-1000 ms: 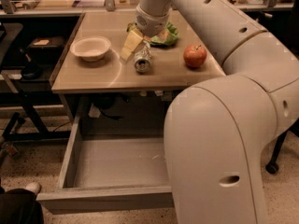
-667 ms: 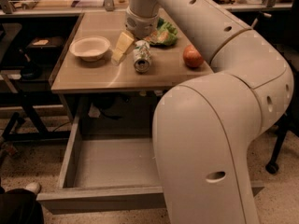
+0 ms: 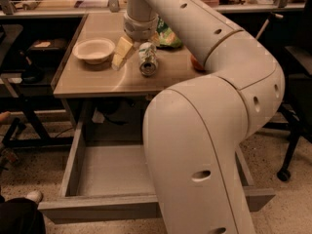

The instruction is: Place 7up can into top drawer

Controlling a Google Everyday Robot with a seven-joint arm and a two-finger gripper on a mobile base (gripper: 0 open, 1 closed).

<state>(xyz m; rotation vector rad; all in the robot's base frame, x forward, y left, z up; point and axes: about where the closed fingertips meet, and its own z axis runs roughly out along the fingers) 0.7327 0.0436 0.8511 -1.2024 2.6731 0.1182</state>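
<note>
The 7up can (image 3: 147, 60) lies on its side on the tan table (image 3: 97, 82), its silver end facing me. My gripper (image 3: 130, 56) hangs from the arm, a little above the table surface, just left of the can and close against it. The top drawer (image 3: 73, 165) is pulled out below the table; the part of its grey flat bottom that shows is empty. My big white arm covers the drawer's right half.
A white bowl (image 3: 95, 50) sits left of the gripper. A green chip bag (image 3: 168, 35) lies behind the can. A red fruit (image 3: 195, 62) peeks out beside my arm. A chair (image 3: 297, 87) stands at the right, a person's shoe (image 3: 33, 197) at the lower left.
My arm and gripper have shifted a little to the left along the table. The can, bowl and drawer have stayed where they were.
</note>
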